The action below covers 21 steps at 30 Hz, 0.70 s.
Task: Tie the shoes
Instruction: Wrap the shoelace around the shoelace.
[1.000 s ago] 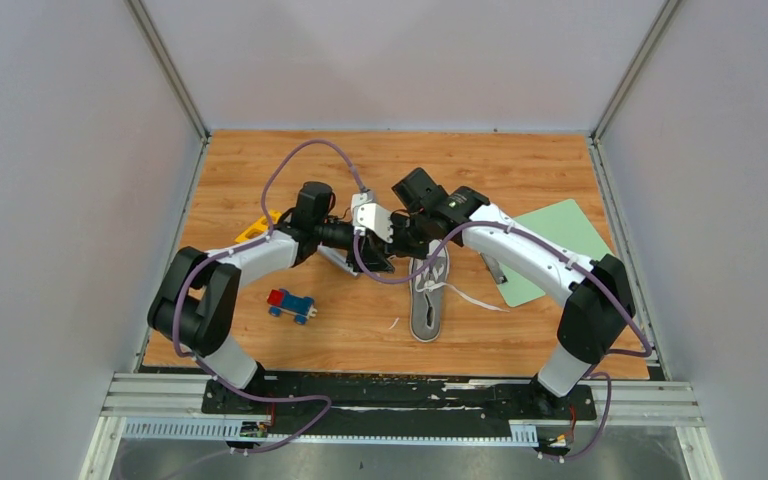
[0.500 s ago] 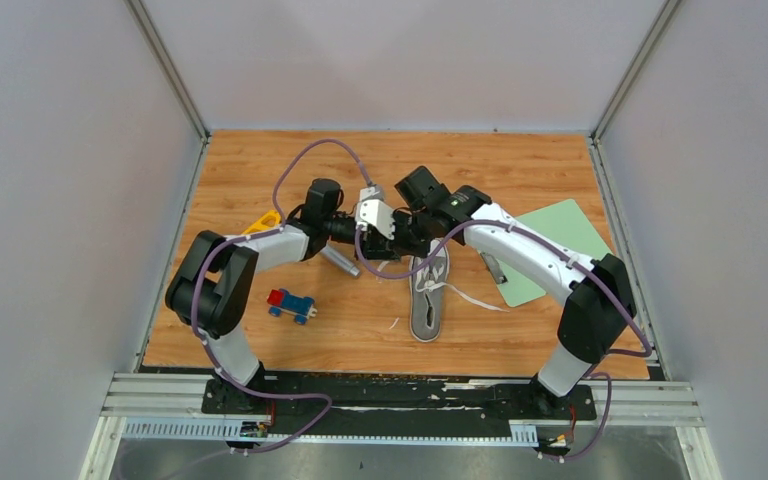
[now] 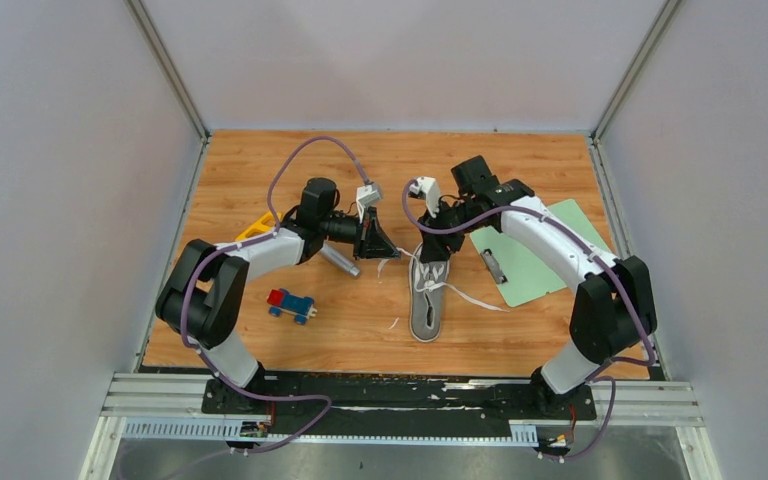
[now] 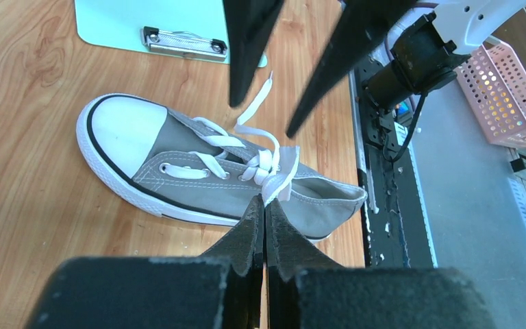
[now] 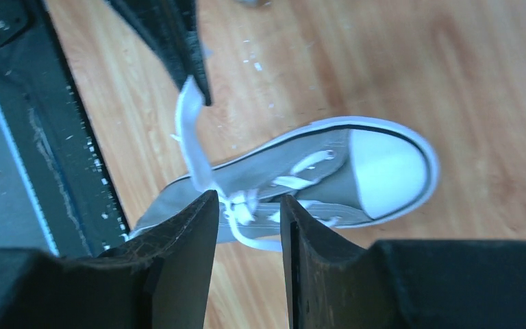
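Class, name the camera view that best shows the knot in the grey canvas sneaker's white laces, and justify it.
Left wrist view: the white lace knot sits sharp and near centre on the grey canvas sneaker. The right wrist view blurs it; the top view shows only a tiny pale tangle.

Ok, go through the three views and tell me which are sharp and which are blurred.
Top external: sharp, evenly lit, only soft shadows on the table. Left wrist: the sneaker and lace are crisp; the shut left claw up close is softer. Right wrist: smeared, table grain and sneaker edges streaked.
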Each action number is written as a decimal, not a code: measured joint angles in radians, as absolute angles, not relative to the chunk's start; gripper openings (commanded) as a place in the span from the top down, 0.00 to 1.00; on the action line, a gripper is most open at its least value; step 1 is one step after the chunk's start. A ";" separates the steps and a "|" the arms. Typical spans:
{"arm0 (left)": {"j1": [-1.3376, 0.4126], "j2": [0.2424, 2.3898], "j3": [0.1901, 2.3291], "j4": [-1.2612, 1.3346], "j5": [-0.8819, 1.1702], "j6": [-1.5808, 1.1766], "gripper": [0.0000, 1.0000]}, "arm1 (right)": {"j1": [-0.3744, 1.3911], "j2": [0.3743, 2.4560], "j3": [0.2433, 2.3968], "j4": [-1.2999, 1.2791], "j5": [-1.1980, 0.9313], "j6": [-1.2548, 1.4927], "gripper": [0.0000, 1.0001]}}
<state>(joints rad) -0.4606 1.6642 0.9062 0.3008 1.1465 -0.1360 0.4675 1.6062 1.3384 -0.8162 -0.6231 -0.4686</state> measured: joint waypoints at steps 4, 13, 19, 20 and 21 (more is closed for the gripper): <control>-0.461 1.664 0.906 0.300 1.143 -0.138 1.00 | 0.489 1.606 1.301 -0.810 -0.680 -0.444 0.59; -0.461 1.664 0.906 0.297 1.142 -0.138 1.00 | 0.492 1.608 1.293 -0.788 -0.769 -0.426 0.59; -0.461 1.664 0.906 0.296 1.142 -0.144 1.00 | 0.492 1.645 1.292 -0.769 -0.780 -0.415 0.89; -0.461 1.664 0.906 0.296 1.142 -0.147 1.00 | 0.492 1.652 1.292 -0.766 -0.780 -0.416 0.94; -0.461 1.664 0.906 0.296 1.141 -0.150 1.00 | 0.492 1.658 1.292 -0.765 -0.779 -0.415 0.98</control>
